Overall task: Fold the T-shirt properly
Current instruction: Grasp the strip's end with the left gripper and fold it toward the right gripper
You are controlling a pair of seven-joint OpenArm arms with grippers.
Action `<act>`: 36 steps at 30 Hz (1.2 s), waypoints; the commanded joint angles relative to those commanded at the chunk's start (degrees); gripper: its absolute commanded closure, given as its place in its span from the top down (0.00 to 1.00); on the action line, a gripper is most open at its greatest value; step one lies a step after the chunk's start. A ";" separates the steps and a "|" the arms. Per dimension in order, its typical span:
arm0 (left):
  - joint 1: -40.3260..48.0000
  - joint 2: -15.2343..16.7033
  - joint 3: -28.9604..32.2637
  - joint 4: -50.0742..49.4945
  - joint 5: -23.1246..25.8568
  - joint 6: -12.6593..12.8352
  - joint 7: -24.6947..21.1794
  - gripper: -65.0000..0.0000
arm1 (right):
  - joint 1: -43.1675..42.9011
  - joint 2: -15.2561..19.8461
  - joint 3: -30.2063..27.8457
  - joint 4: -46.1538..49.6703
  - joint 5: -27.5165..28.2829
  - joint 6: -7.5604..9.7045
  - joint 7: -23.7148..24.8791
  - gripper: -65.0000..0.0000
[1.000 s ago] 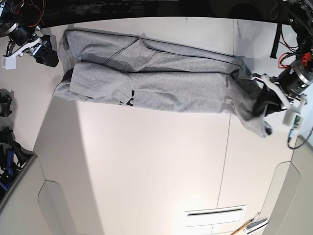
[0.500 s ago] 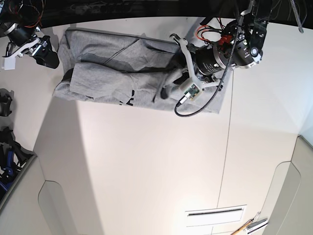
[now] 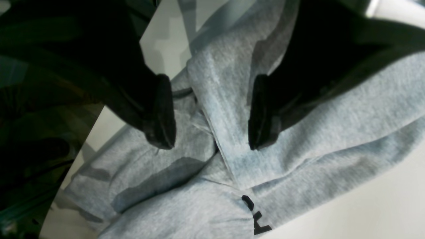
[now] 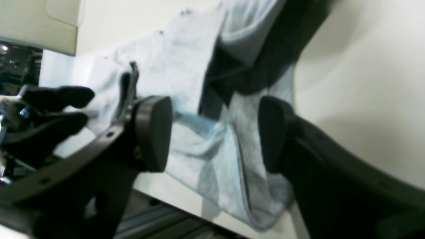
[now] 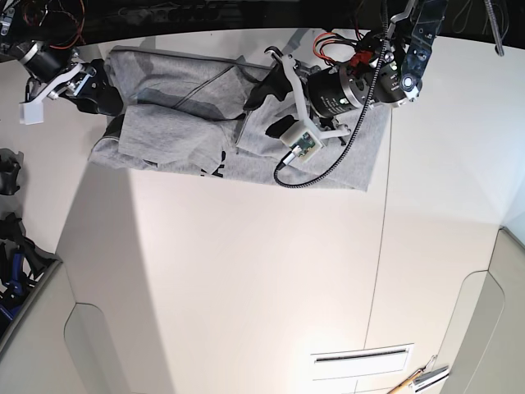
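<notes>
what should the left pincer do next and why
Probably lift straight up and back away. The left pincer stands open above the T-shirt, with the folded-over flap lying loose between its fingers, not pinched. The flap's edge lies flat on the lower layer near the black lettering, so this fold looks laid down.

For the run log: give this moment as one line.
left gripper: open over T-shirt fold | right gripper: open at shirt's end | fold unfinished

Heather-grey T-shirt [image 5: 176, 127], folded over itself, black lettering peeking out, flat along table's far edge.
</notes>
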 joint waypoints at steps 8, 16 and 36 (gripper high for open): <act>-0.28 0.04 0.00 -0.02 0.76 0.00 -0.11 0.58 | 1.05 -4.15 -1.68 18.08 -1.90 -0.28 2.38 0.47; -0.24 0.02 0.00 -0.04 0.76 0.00 0.02 0.58 | 4.87 -1.46 -12.76 4.50 -20.15 -0.83 15.02 0.18; -0.22 -0.02 0.00 -0.04 0.76 0.00 1.55 0.58 | 8.33 0.74 1.86 -2.38 -5.73 -0.59 2.80 0.24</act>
